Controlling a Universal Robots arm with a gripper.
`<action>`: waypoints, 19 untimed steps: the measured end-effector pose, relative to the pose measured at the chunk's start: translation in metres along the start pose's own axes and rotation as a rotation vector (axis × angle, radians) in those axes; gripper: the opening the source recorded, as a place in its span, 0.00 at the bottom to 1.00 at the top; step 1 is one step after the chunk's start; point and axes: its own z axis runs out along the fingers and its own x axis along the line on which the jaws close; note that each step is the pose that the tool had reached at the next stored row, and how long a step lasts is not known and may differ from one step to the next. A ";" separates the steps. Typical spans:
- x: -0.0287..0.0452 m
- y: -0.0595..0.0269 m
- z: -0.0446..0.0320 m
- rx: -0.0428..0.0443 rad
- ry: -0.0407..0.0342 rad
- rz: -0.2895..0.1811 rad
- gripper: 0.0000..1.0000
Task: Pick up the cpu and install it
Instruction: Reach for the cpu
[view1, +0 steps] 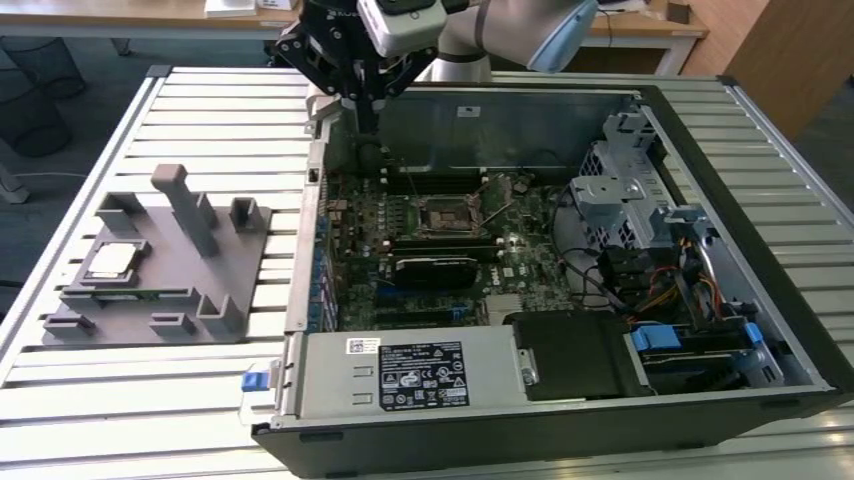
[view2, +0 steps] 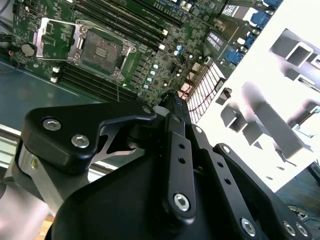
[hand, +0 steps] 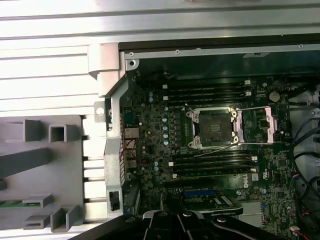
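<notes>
The cpu, a small silvery square chip, lies flat on the grey fixture at the exterior view's left, outside the computer case. My gripper hangs over the far left corner of the open case, well away from the cpu, with its fingers drawn together on nothing. In the second wrist view the black gripper points down at the case's edge. The motherboard's cpu socket stands bare, its metal load plate swung open to one side.
The open black computer case sits on a slatted white table. Inside it are memory slots, a drive cage, cables and a power supply. The fixture has one tall upright post.
</notes>
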 end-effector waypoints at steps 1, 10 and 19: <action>0.0006 0.0000 0.0001 0.0000 0.0001 0.000 0.11; 0.0050 -0.0004 0.0005 0.0001 0.0008 0.000 0.11; 0.0095 -0.0008 0.0010 0.0001 0.0014 0.000 0.11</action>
